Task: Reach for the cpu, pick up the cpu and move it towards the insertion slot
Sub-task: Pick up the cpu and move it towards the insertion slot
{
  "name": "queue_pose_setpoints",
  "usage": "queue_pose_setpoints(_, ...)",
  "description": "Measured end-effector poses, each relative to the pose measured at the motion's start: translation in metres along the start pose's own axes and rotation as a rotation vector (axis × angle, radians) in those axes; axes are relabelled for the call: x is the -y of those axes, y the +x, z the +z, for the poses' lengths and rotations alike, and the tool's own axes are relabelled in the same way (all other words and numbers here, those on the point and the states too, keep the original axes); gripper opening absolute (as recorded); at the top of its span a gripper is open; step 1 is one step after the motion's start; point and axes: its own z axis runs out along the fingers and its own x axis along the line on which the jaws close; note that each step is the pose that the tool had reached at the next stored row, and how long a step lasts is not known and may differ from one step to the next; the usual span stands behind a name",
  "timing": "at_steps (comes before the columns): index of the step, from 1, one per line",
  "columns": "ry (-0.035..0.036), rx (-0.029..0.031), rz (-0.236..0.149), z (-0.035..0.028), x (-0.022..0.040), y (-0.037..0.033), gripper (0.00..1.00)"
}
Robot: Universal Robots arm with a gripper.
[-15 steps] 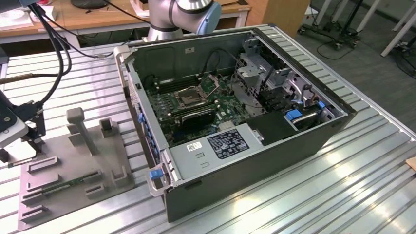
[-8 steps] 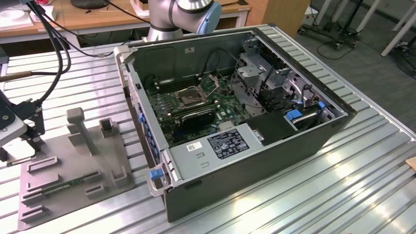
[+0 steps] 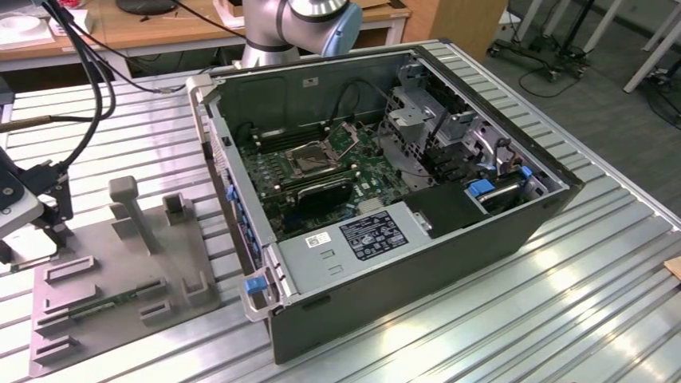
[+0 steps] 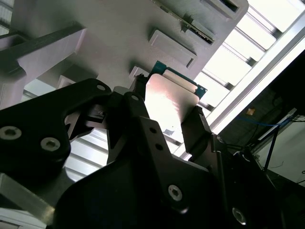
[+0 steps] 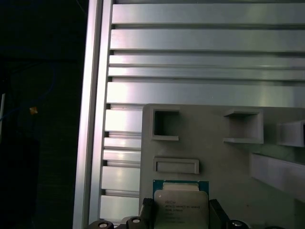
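Observation:
The cpu (image 4: 172,93) is a flat silvery square with a thin green edge. It sits between my gripper's (image 4: 167,104) two dark fingers, which press on its opposite sides. In the first wrist view the cpu (image 5: 180,199) is over the near edge of the grey fixture plate (image 5: 214,157), with the gripper (image 5: 180,215) shut on it. In the exterior view the gripper (image 3: 27,239) is at the far left, over the fixture plate (image 3: 117,271). The insertion slot (image 3: 312,157), silver-framed with a dark centre, lies on the motherboard inside the open computer case, near the exterior view's middle.
The open computer case (image 3: 426,239) stands mid-table on slatted aluminium (image 3: 532,319). The fixture plate carries upright grey blocks (image 3: 126,203) and a green memory stick (image 3: 112,302). Black cables (image 3: 96,88) hang above the gripper. The table's edge rail (image 5: 90,119) runs close by the fixture.

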Motion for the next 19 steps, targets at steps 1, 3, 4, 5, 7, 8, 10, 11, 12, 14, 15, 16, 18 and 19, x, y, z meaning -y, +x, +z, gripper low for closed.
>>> queue_pose_setpoints(1,0.0000,0.0000,0.000,-0.0004,0.0000,0.0000,0.54)
queue_pose_setpoints(3,0.0000,0.0000,0.000,-0.0004,0.0000,0.0000,0.54)
queue_pose_setpoints(4,0.0000,0.0001,0.000,-0.0004,0.0000,0.0000,0.54)
queue_pose_setpoints(5,0.0000,0.0000,0.000,-0.0004,0.0000,0.0000,0.54)
queue_pose_setpoints(7,0.0000,0.0000,0.000,-0.0004,0.0000,0.0000,0.54)
queue_pose_setpoints(8,0.0000,0.0000,0.000,-0.0004,0.0000,0.0000,0.54)
queue_pose_setpoints(10,0.0003,-0.0004,0.000,-0.0012,0.0000,0.0000,0.54)
queue_pose_setpoints(11,0.0003,-0.0005,0.000,-0.0021,-0.0001,0.0000,0.54)
queue_pose_setpoints(12,0.0000,-0.0001,0.000,-0.0027,-0.0001,0.0000,0.54)
queue_pose_setpoints(14,0.0001,-0.0001,0.000,-0.0052,-0.0002,0.0000,0.54)
queue_pose_setpoints(15,0.0000,-0.0001,0.000,-0.0065,-0.0003,0.0000,0.54)
queue_pose_setpoints(16,0.0000,0.0000,0.000,-0.0078,-0.0003,-0.0001,0.54)
queue_pose_setpoints(18,-0.0001,0.0000,0.000,-0.0104,-0.0005,-0.0001,0.54)
queue_pose_setpoints(19,0.0000,0.0000,0.000,-0.0115,-0.0005,-0.0001,0.54)
